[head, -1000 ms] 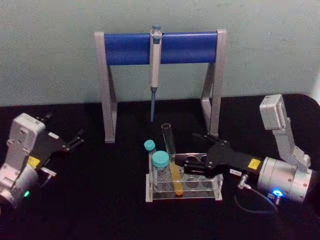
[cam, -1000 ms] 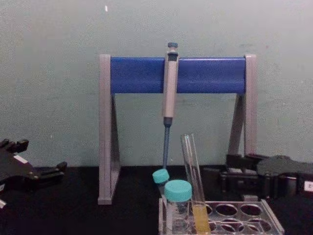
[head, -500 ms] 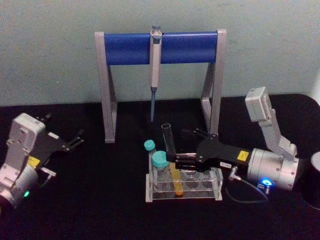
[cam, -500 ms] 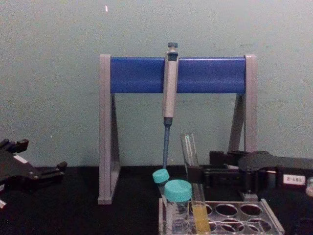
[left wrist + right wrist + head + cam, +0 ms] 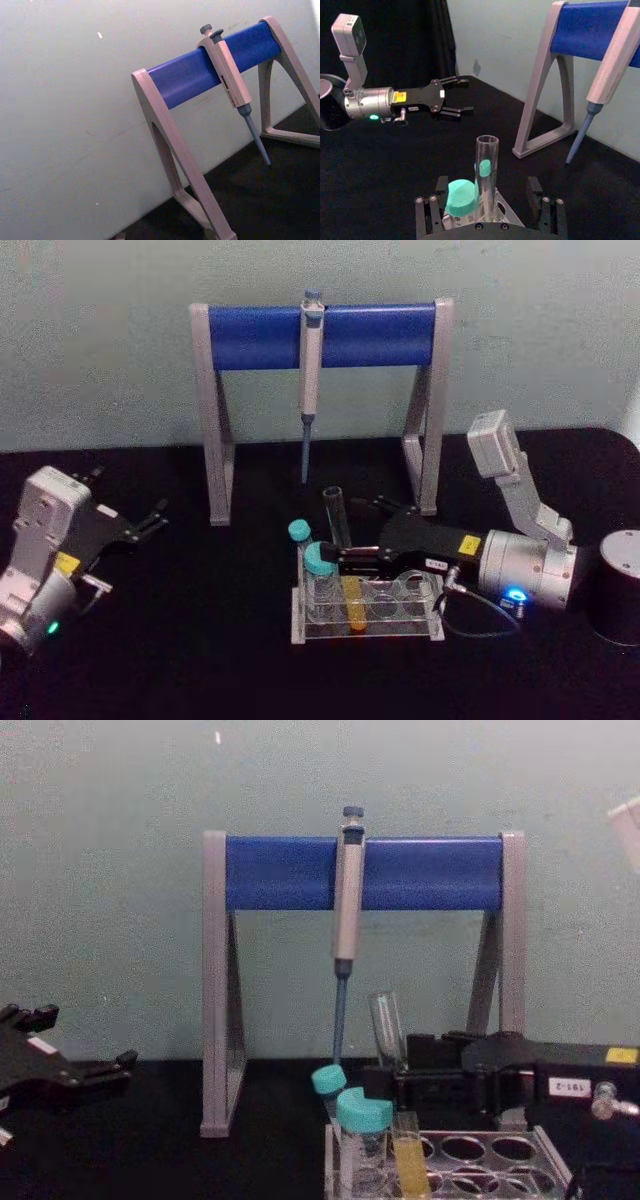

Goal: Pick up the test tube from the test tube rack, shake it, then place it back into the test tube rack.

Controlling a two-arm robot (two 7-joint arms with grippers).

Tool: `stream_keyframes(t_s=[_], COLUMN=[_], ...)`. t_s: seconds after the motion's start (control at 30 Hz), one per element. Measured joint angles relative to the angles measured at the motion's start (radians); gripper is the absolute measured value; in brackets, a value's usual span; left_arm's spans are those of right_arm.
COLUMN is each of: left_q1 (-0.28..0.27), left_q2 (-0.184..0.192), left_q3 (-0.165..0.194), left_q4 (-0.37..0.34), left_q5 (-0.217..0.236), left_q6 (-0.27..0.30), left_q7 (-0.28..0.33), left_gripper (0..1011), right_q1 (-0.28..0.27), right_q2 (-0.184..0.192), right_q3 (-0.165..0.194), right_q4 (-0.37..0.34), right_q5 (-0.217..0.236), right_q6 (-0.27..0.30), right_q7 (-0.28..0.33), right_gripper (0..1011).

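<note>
The test tube [image 5: 340, 540] stands leaning in the clear test tube rack [image 5: 420, 625] at mid-table, with yellow liquid in its lower part [image 5: 410, 1165]. My right gripper [image 5: 345, 532] reaches in from the right at the height of the tube's upper half. It is open, with one finger on each side of the glass. In the right wrist view the tube [image 5: 486, 175] rises between the two spread fingers [image 5: 534, 186] with gaps on both sides. My left gripper [image 5: 150, 520] rests open at the far left of the table.
Two teal-capped vials [image 5: 320, 562] [image 5: 298, 530] stand in the rack's left end, right beside the tube. Behind them is the grey-and-blue stand [image 5: 250, 337] with a pipette [image 5: 310, 370] hanging from it. A grey cylinder [image 5: 620, 585] sits at the right edge.
My right arm has slid left across the rack, so its fingers, once short of the tube, now straddle it. The tube and my left arm have not moved.
</note>
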Motion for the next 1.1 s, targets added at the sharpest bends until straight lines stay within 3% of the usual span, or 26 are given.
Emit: stream_keyframes(t_s=[0.57, 1.1], left_q1=[0.0, 0.0], left_q2=[0.0, 0.0], left_q3=[0.0, 0.0], left_q4=[0.0, 0.0], left_q5=[0.0, 0.0], left_q6=[0.0, 0.0], left_q7=[0.0, 0.0], left_gripper=[1001, 1001], right_q1=[0.031, 0.037], right_q2=[0.023, 0.022], right_q3=[-0.025, -0.034], right_q4=[-0.016, -0.011], right_q5=[-0.021, -0.028], right_q6=[0.03, 0.041], right_q7=[0.0, -0.008], right_gripper=[1000, 1000])
